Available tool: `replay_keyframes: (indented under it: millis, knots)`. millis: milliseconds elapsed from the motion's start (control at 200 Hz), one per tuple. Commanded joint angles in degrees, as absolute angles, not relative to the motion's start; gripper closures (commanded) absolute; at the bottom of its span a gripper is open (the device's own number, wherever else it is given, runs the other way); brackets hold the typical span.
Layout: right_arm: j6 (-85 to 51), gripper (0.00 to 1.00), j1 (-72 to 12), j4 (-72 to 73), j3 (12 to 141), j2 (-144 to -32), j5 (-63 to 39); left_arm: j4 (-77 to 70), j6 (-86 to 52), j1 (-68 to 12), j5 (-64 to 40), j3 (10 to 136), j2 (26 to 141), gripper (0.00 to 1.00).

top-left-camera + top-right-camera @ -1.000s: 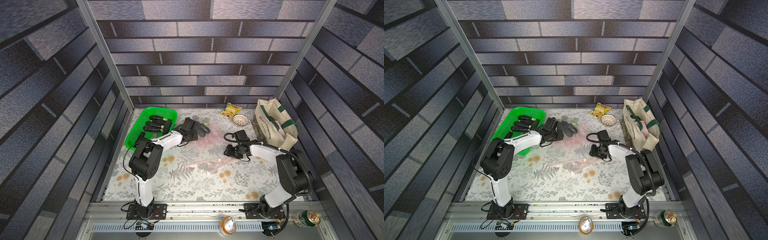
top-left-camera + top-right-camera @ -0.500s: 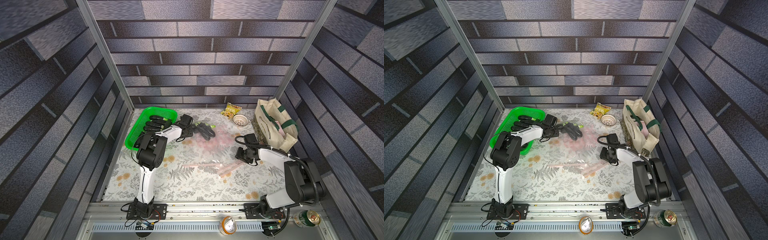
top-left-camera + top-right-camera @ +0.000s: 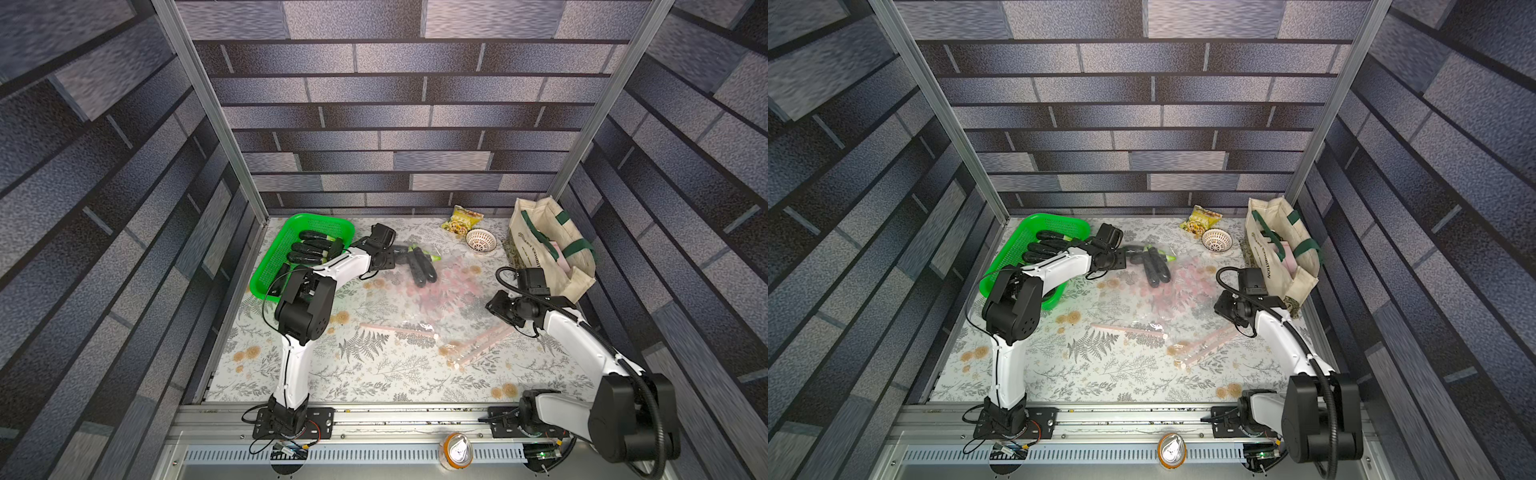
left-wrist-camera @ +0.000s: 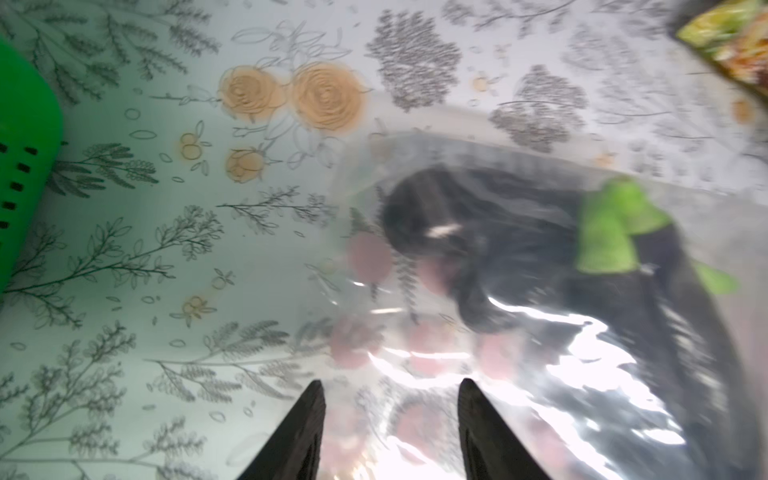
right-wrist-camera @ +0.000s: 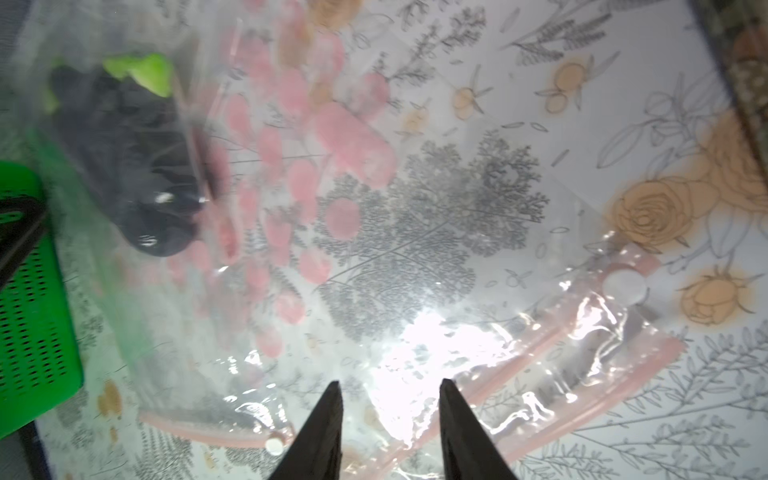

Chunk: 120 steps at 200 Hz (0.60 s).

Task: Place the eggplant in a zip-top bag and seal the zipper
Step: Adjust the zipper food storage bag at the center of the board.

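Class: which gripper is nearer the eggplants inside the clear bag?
Left. The left gripper is right beside the eggplants; the right gripper hangs well apart, across the bag.

We see a clear, glossy plastic zip-top bag, crinkled and glaring; dark eggplants with a smooth sheen; a perforated green plastic basket; a matt cloth tote bag; the desk covered in smooth printed sheet.
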State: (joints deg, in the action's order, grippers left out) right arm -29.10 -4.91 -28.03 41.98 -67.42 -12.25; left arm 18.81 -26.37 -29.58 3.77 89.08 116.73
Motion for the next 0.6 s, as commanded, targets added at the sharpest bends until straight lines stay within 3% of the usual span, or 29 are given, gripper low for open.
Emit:
replay_keyframes:
  millis: [0, 241, 596]
  knots:
    - [-29.72, 0.62, -6.56, -26.58, 42.36, -65.79, -19.21, 17.7, -26.48, -34.56, 0.01, 88.2, 111.36, 0.46]
    - [-31.63, 0.64, -7.78, -21.34, 39.2, -68.56, -23.98, 18.46, -28.87, -42.07, -1.92, 90.86, 116.5, 0.48]
    - [-29.58, 0.63, -7.79, -22.01, 36.6, -75.83, -19.88, 22.52, -30.85, -44.48, -1.22, 95.79, 124.42, 0.48]
